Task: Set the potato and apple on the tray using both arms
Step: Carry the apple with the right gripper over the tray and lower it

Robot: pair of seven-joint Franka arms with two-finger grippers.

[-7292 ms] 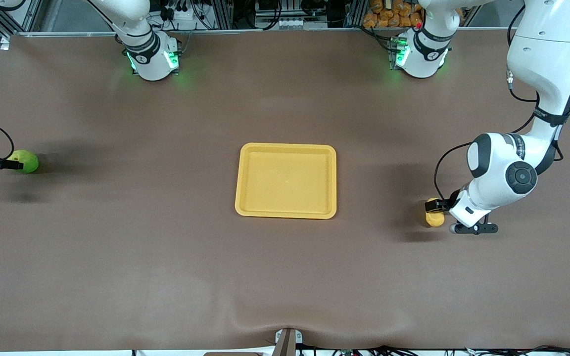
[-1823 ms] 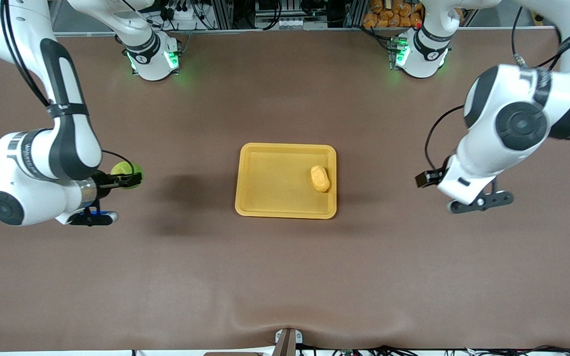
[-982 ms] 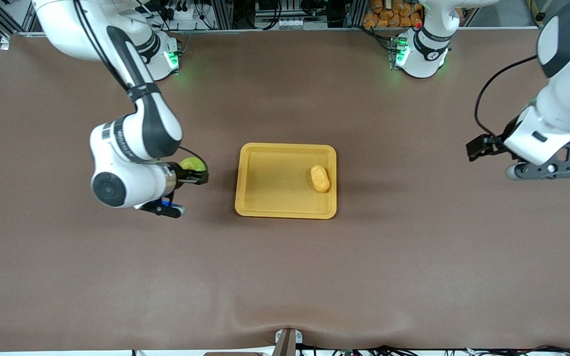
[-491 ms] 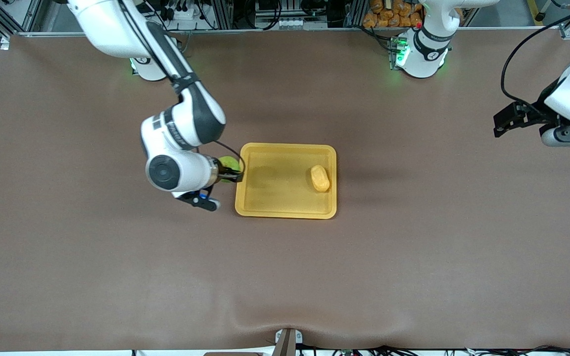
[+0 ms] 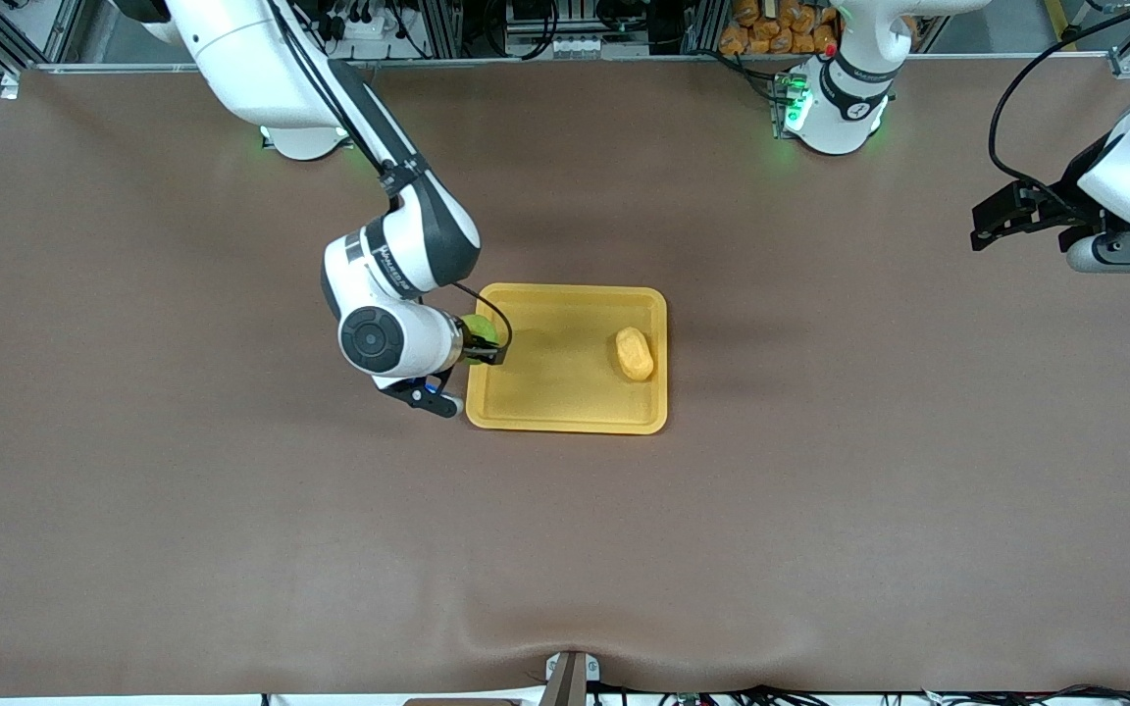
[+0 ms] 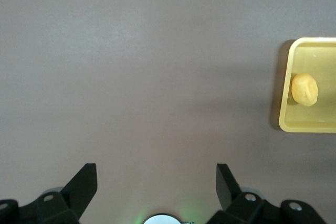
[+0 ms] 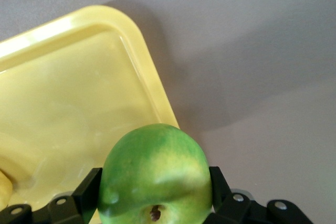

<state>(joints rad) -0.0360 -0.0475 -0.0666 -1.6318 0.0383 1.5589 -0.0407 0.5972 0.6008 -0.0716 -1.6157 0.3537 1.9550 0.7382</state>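
Note:
The yellow-orange tray (image 5: pixel 565 417) lies mid-table. On it, toward the left arm's end, rests the potato (image 5: pixel 635 354), also seen as a small lump (image 6: pixel 305 89) on the tray (image 6: pixel 310 125) in the left wrist view. My right gripper (image 5: pixel 485 343) is shut on the green apple (image 5: pixel 478 330), and it hangs over the tray's rim at the right arm's end. The right wrist view shows the apple (image 7: pixel 155 178) squeezed between both fingers of the right gripper (image 7: pixel 153 182), above the tray's corner (image 7: pixel 131 30). My left gripper (image 5: pixel 989 224) is raised over bare table at the left arm's end, open and empty (image 6: pixel 156 182).
The brown table mat (image 5: pixel 231 549) spreads wide around the tray. Cables and orange items sit along the table's edge by the arm bases (image 5: pixel 771 29).
The right arm has carried the apple from well away from the tray to over its rim. The left arm has risen and drawn away from the tray; the potato has moved from the table onto the tray.

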